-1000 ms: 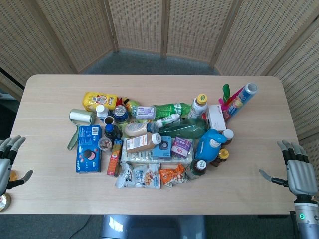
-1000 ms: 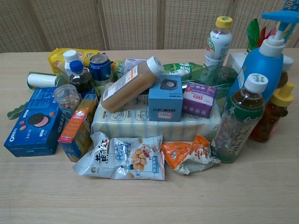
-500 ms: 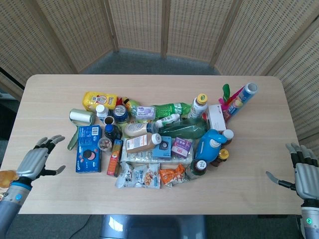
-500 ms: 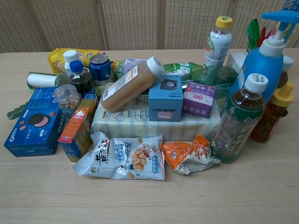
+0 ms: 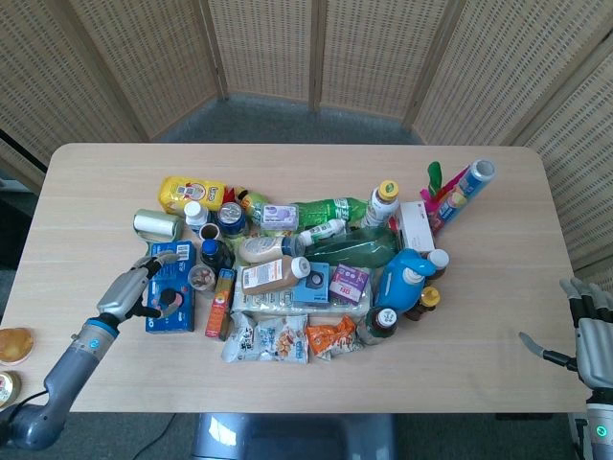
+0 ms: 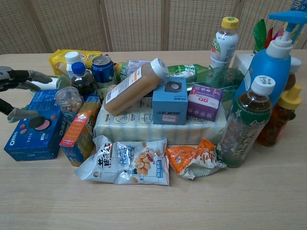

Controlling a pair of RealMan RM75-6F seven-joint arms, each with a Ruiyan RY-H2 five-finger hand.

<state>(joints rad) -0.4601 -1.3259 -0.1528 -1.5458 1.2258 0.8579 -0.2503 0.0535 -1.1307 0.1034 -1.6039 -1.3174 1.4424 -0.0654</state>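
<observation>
The left hand (image 5: 134, 287) hangs over the blue Oreo box (image 5: 170, 286) with fingers spread, holding nothing — I'd judge this the reach, with the grasp not yet made. The box lies flat at the left end of the pile, nearer the table's (image 5: 86, 192) left edge, beside the orange carton (image 5: 221, 303). Its long axis runs from the front edge toward the back, the biscuit picture at the front end. Next, I think, the fingers must go on to the clear jar beside the box and close around it. The right hand (image 5: 594, 335) waits spread off the front right corner — empty.
</observation>
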